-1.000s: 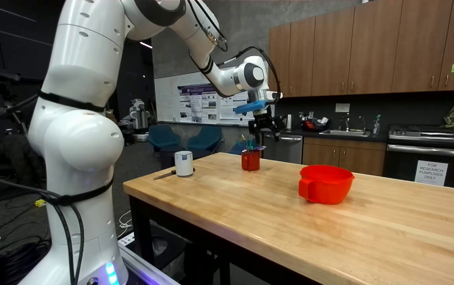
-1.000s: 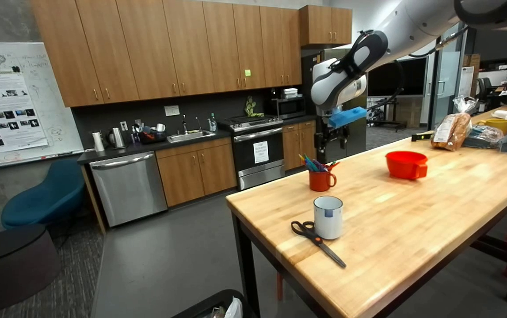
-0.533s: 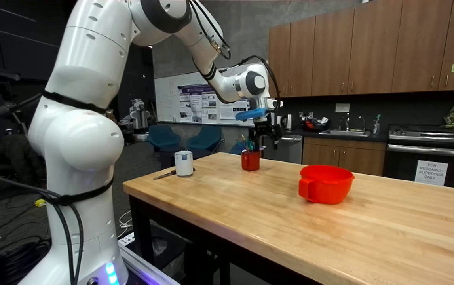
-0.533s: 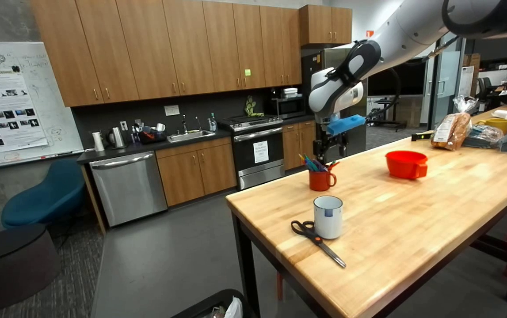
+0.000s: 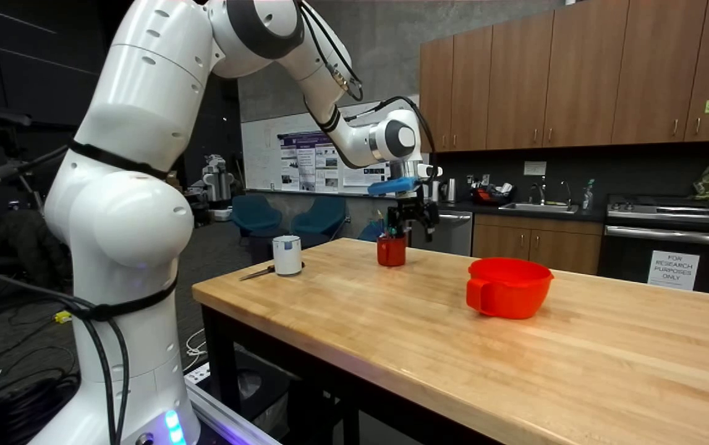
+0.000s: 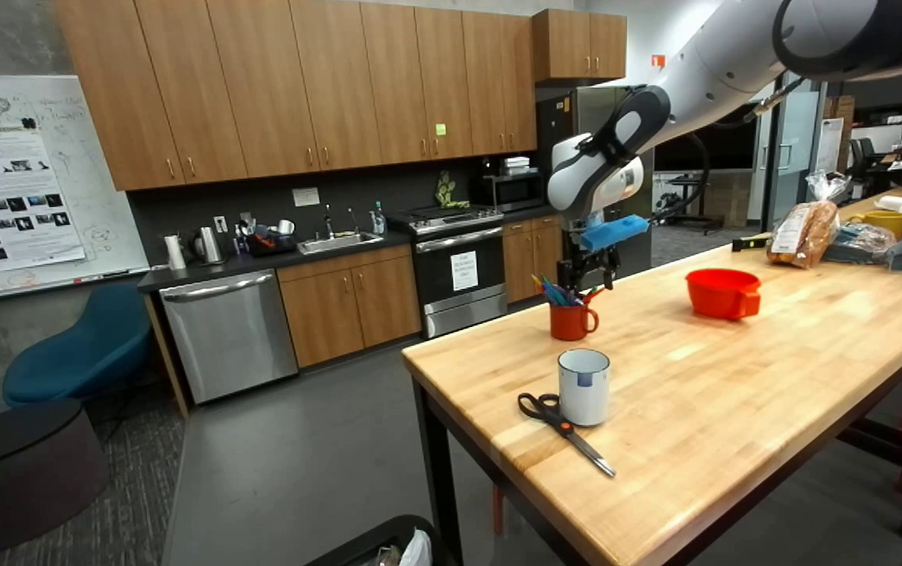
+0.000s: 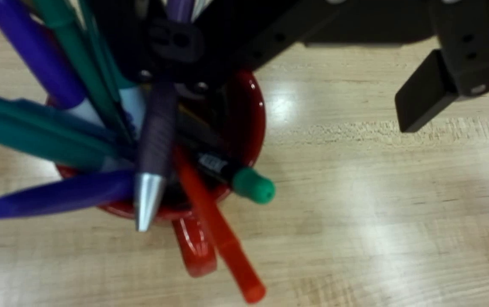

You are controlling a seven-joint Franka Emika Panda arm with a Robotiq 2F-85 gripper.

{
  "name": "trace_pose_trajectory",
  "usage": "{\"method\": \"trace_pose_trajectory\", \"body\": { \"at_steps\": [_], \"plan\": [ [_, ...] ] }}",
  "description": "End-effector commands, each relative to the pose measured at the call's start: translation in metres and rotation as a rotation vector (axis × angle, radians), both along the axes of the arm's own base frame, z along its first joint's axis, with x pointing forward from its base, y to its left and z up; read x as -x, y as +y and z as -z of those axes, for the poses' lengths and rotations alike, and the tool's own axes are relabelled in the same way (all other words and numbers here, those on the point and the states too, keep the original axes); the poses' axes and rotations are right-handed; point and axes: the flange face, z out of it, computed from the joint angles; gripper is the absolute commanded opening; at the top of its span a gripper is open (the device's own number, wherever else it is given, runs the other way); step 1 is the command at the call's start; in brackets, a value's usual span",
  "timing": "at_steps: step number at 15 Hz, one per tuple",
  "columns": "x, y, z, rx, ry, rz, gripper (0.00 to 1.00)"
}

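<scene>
A glossy red mug, packed with pens, stands near the table's back edge in both exterior views. My gripper is open and low over the mug's side. In the wrist view its left finger reaches over the mug's mouth among the pens, the tip partly hidden. The right finger pad hangs outside the rim, above bare wood. A dark purple pen with a silver tip lies beside the left finger; whether they touch I cannot tell. A red pen, a green-ended marker and teal pens lean outward.
On the wooden table, a white mug stands beside black scissors near the corner. A red bowl with a handle sits farther along. Bagged bread and other bags lie at the far end.
My gripper has come down steadily toward the red mug, from above the pens to beside and among them. It has stayed open. The mug, bowl and scissors have not moved.
</scene>
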Motion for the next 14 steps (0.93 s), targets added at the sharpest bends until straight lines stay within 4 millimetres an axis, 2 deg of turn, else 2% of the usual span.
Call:
{"method": "trace_pose_trajectory", "body": {
  "at_steps": [1,9,11,14],
  "plan": [
    [0.0,-0.001,0.004,-0.019,0.008,0.007,0.68],
    [0.007,0.004,0.002,-0.07,0.03,0.021,0.06],
    [0.009,0.003,0.001,-0.084,0.034,0.033,0.0],
    [0.014,0.001,-0.008,-0.121,0.041,0.054,0.02]
  ]
}}
